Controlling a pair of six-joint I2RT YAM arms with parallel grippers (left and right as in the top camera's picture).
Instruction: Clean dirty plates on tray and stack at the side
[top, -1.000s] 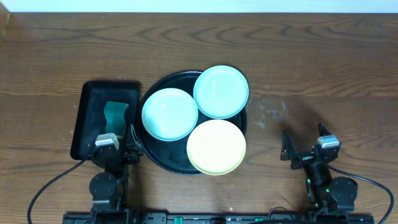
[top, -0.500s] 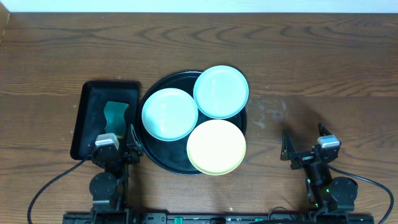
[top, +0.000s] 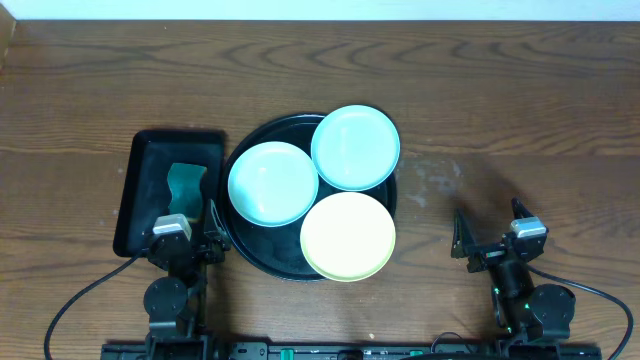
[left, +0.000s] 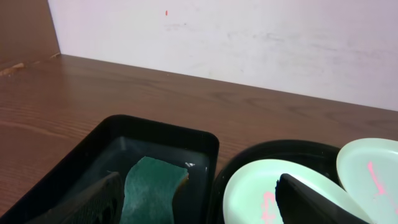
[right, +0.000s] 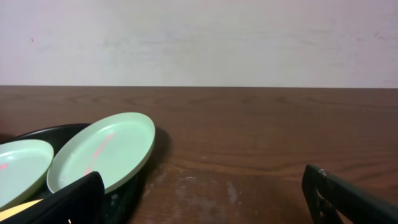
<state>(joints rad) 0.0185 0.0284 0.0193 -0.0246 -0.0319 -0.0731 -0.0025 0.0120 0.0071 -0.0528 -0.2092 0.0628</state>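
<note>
Black round tray (top: 262, 250) carries mint plate (top: 272, 183), 2nd mint plate (top: 355, 147), yellow plate (top: 347, 236); red smears on both mint. Left gripper (left: 199, 186) & right gripper (right: 202, 175): jaws wide apart, nothing held.

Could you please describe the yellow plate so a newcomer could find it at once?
On the brown wooden table, find the large round glossy black tray at the middle. Of three round plates on it, the pale yellow plate lies at its near right rim; the left plate and rear plate are pale mint.
</note>
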